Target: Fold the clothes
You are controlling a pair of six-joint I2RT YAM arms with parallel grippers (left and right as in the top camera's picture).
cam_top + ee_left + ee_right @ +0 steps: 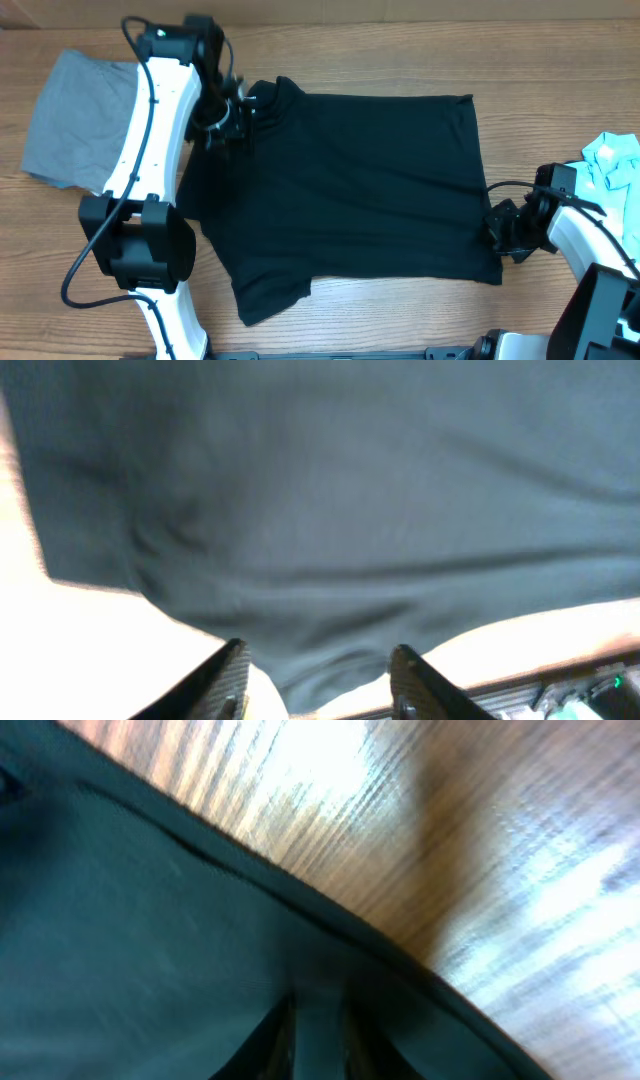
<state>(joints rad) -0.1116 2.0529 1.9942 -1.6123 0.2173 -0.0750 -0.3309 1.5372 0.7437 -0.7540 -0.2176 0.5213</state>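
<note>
One black shirt lies lengthwise left-right, collar toward the released left pincer; right pincer grip unclear.

A large black short-sleeved shirt covered the middle of the wooden table. Bare wood lay open along the far edge and the front. The white left arm blocked the gap toward the grey cloth; the right arm stood between the shirt and the light-blue cloth.

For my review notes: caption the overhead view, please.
Black shirt spread on table, left gripper at its top-left edge, right gripper at its bottom-right corner; grey garment and light-blue garment aside.
</note>
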